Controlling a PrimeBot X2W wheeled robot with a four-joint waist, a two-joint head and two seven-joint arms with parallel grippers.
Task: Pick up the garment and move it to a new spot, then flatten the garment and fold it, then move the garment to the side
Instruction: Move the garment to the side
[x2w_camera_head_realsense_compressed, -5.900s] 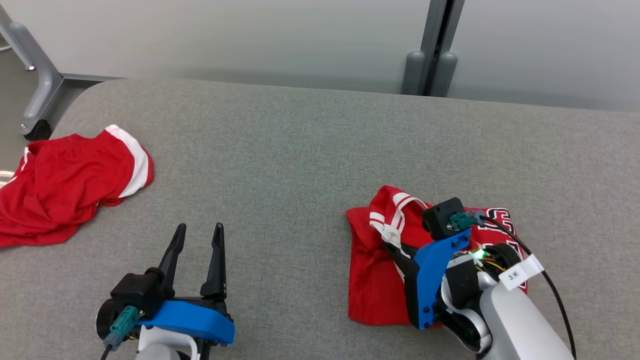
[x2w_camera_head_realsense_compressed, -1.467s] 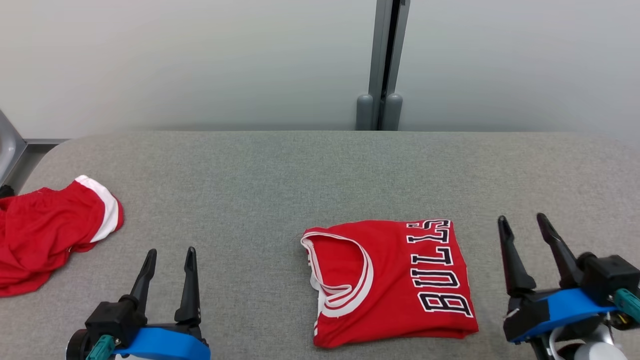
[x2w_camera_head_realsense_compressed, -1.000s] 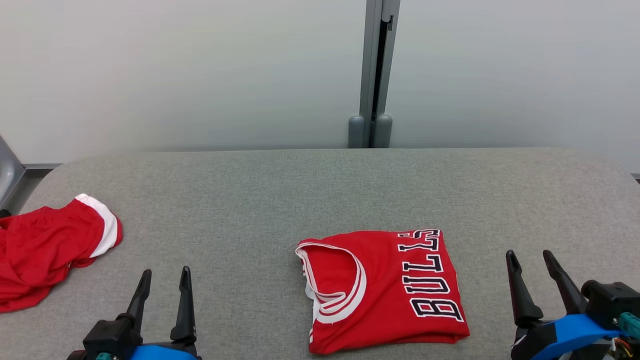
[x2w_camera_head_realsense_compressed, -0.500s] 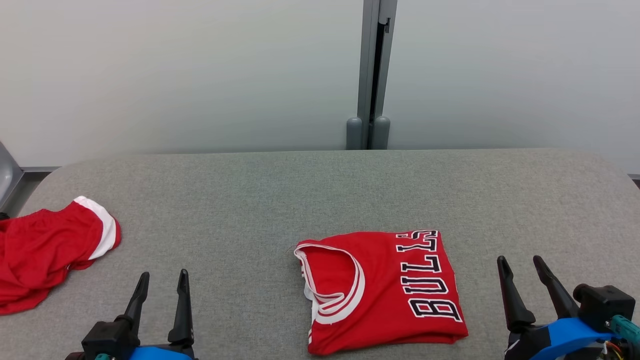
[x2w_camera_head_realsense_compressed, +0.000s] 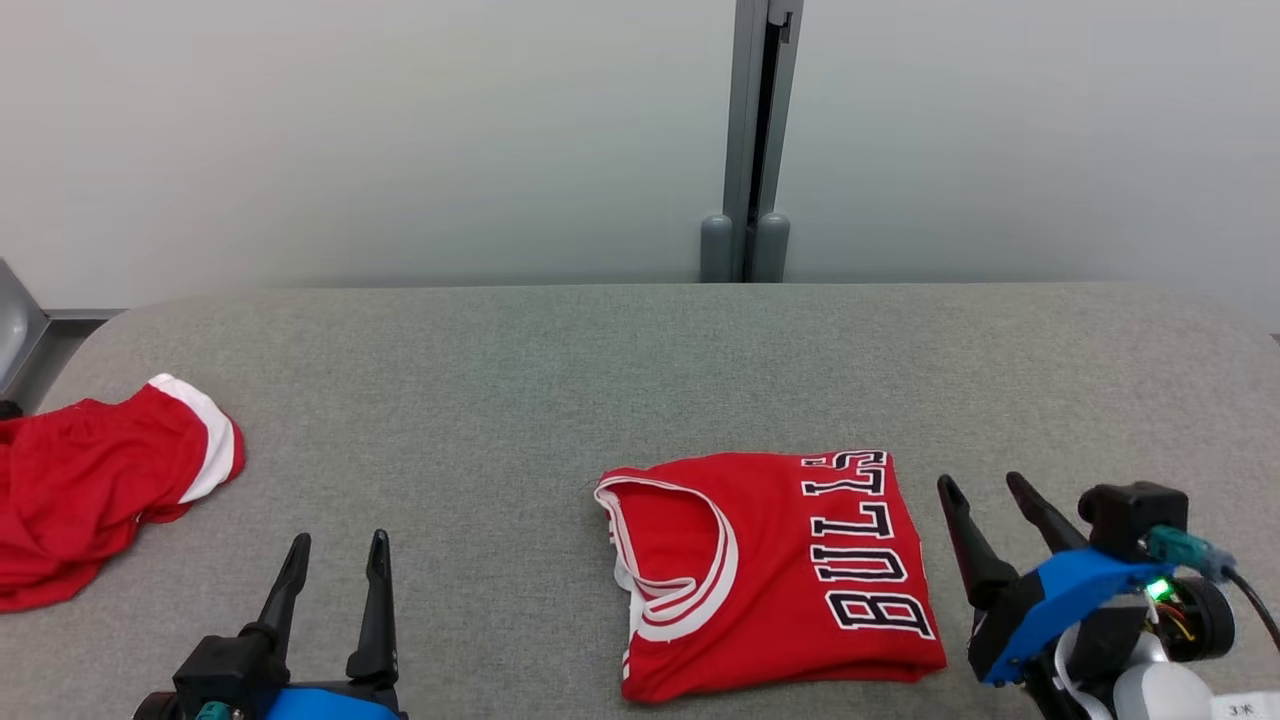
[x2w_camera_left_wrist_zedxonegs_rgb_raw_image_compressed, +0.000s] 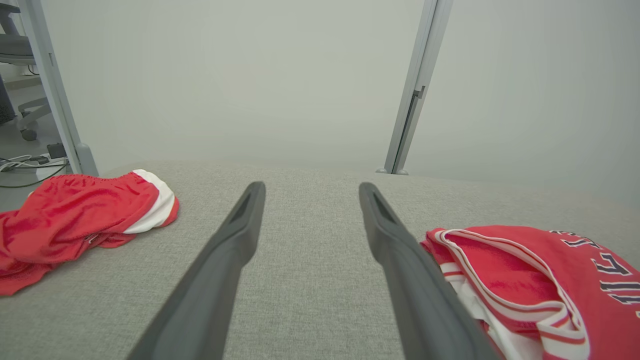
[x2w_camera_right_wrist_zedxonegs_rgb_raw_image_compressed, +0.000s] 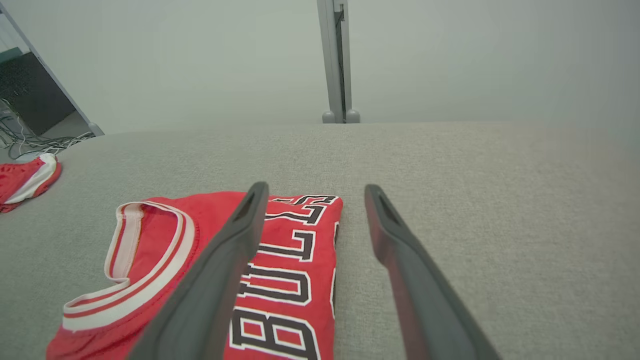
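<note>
Folded flat, BULLS lettering up: red jersey (x2w_camera_head_realsense_compressed: 770, 570), down near the front edge of the grey table (x2w_camera_head_realsense_compressed: 600, 350), right of centre. Just beside its right edge, right gripper (x2w_camera_head_realsense_compressed: 980, 482) with fingers spread wide, pinching nothing and clear of the cloth. Over by the front-left, left gripper (x2w_camera_head_realsense_compressed: 339, 538) likewise spread and empty-handed, and well apart at the table's left edge, crumpled red shorts (x2w_camera_head_realsense_compressed: 90, 480).
</note>
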